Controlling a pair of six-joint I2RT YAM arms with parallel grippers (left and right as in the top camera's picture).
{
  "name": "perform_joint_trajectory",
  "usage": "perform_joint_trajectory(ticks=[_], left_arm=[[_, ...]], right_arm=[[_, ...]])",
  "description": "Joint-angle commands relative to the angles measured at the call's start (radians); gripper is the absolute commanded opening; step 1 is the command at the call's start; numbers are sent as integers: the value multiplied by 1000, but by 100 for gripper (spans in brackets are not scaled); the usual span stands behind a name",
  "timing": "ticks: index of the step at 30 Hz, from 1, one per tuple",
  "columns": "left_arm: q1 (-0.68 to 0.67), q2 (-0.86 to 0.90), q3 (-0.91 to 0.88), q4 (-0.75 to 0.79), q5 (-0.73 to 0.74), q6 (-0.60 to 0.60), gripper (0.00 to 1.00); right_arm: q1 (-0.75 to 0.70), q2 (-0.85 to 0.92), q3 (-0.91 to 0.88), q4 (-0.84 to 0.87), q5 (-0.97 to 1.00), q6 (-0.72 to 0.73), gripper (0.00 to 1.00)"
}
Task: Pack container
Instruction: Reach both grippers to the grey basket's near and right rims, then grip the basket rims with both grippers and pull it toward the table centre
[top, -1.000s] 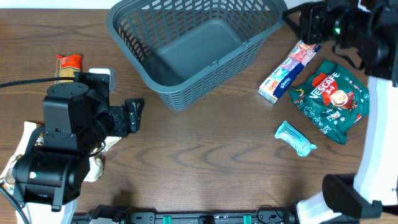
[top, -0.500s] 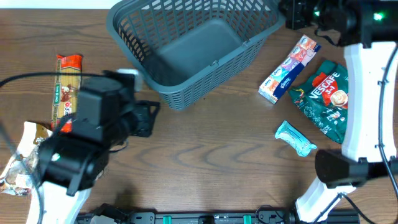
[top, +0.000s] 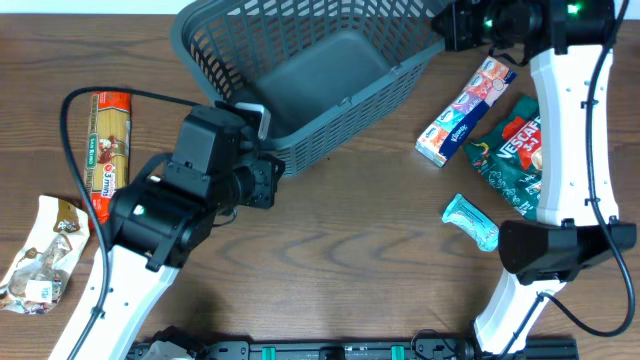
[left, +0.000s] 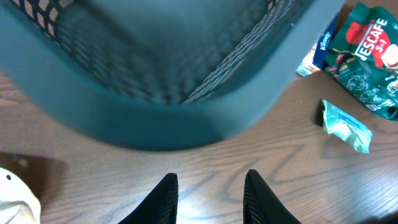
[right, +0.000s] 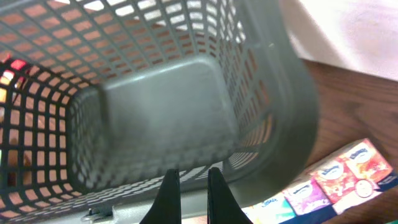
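Note:
The container (top: 320, 85), a big dark grey slatted basket, sits at the back middle of the table and holds nothing. My left gripper (top: 270, 182) is at its near left corner. In the left wrist view its jaws (left: 211, 186) stand a little apart over bare wood, with the container's wall (left: 155, 118) just ahead. My right gripper (top: 447, 25) is at the container's far right corner. In the right wrist view its fingers (right: 191, 180) are closed across the rim, looking into the container (right: 161, 112).
A spaghetti pack (top: 108, 150) and a crinkly clear bag (top: 40, 265) lie at the left. Right of the basket lie a tissue pack (top: 465, 110), a green Nescafe bag (top: 525, 155) and a teal packet (top: 472, 222).
My left arm swung right to the basket's near corner and its jaws narrowed. My right gripper slid left onto the far corner and closed. The basket has not moved.

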Motion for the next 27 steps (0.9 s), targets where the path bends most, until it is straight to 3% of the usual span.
perform_joint_trajectory(ticks=[1,10,17,27], left_arm=[[-3,30,29,12,-9,-3,25],[-2,102,29,49,-13,11,26],[-2,107,29,63,-145,17,26],[5,108,29,104,-172,34,26]], right_arm=[[20,48,18,-13,-10,-30,1],[29,109,17,-51,-10,-46,1],[43,113,17,-125,-10,-97,1],[113,113,17,-190,-2,-117,1]])
